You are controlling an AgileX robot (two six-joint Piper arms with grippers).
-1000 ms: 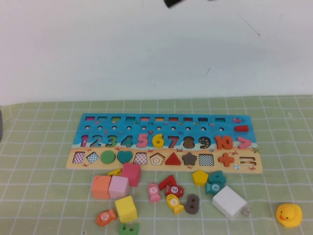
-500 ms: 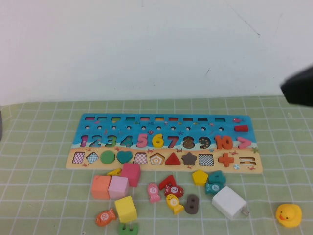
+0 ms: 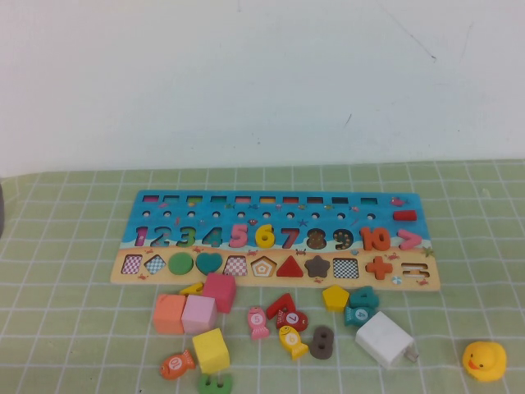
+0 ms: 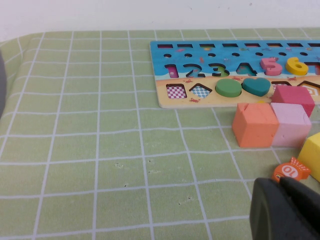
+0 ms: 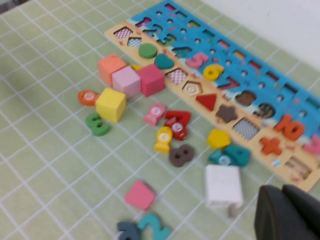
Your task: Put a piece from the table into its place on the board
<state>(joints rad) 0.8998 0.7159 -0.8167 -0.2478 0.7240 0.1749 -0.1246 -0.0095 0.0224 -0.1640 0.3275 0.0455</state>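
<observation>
The yellow piece, a numeral 6 (image 3: 264, 235), lies in the board's (image 3: 279, 215) numeral row between the pink 5 and the red 7. It also shows in the left wrist view (image 4: 298, 65) and the right wrist view (image 5: 213, 72). Neither arm appears in the high view. My left gripper (image 4: 279, 180) hovers low over the table (image 3: 82, 246), fingers pressed together and empty, just short of an orange fish (image 4: 291, 170). My right gripper (image 5: 282, 189) is shut and empty, above the cloth beside a white block (image 5: 223, 186).
Loose pieces lie in front of the board: orange cube (image 3: 169, 313), pink cube (image 3: 199, 313), yellow cube (image 3: 211, 350), yellow pentagon (image 3: 335, 297), yellow fish (image 3: 292, 341), brown 8 (image 3: 321, 342). A white block (image 3: 384, 339) and a rubber duck (image 3: 484, 360) sit at the front right.
A dark arm part showed at the top edge, then at the right edge of the high view; now it is gone from that view. Board and pieces have not moved.
</observation>
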